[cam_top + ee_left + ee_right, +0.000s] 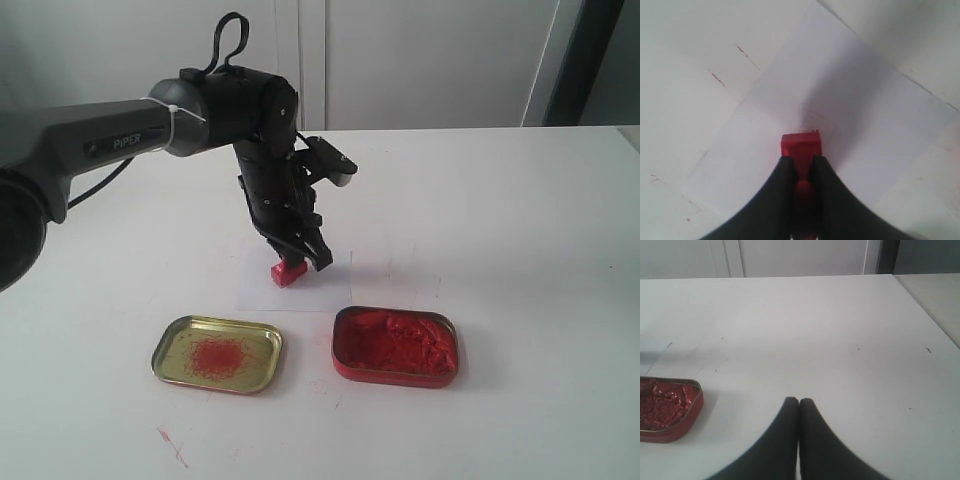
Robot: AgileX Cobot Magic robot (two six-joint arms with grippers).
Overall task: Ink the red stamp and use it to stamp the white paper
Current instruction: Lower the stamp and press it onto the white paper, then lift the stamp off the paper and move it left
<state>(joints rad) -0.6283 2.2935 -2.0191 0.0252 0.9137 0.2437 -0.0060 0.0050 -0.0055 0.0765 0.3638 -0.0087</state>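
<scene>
My left gripper [303, 258] is shut on the narrow handle of the red stamp [287, 271], whose square foot points down at the white paper [340, 285]. In the left wrist view the stamp [800, 146] sticks out past the black fingertips [786, 167] of the left gripper [801, 162], over the pale paper [855, 105]; I cannot tell whether the foot touches the sheet. My right gripper [799, 401] is shut on nothing above bare table and is out of the exterior view.
A red tin of red paste [395, 345] sits in front of the paper to the right, its corner also in the right wrist view [667, 407]. A gold tin lid with red smears [218, 353] lies to the left. Red marks stain the table [170, 446].
</scene>
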